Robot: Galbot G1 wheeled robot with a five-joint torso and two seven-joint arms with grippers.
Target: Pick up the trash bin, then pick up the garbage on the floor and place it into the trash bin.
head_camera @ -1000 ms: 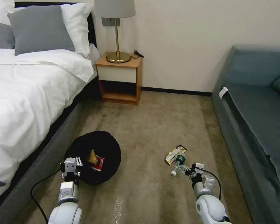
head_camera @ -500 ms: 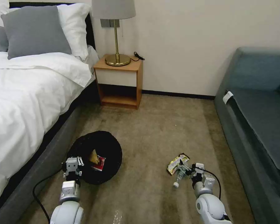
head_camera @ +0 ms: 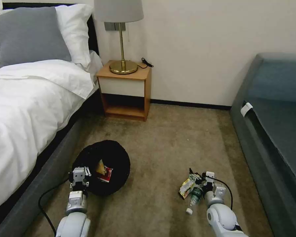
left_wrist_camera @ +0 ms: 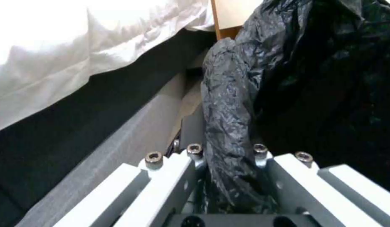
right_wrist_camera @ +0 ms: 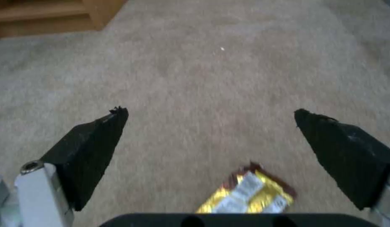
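- The left tool [head_camera: 79, 175] was clamped on the left rim of the trash bin [head_camera: 116, 154], which sat low beside the bed [head_camera: 29, 108], its black liner pinched between the jaws.
- Inside the bin lay a red-and-white snack packet [head_camera: 106, 175] and a crumpled tan paper [head_camera: 101, 167], so two pieces looked already binned.
- Two pieces were left on the carpet [head_camera: 161, 144], well to the right of the bin: a gold foil wrapper [head_camera: 186, 188] and a small bottle [head_camera: 195, 196], white cap toward the robot.
- The right tool [head_camera: 200, 180] hovered over those two pieces, its jaws spread wide and holding nothing.
- The left wrist view showed what the head view could not: the liner [left_wrist_camera: 228, 119] gathered between the left tool's fingers [left_wrist_camera: 195, 154].
- The right wrist view showed the wrapper [right_wrist_camera: 249, 194] between the open black fingertips [right_wrist_camera: 98, 138], close to the tool's base.
- By my judgement, the task stood about half done.
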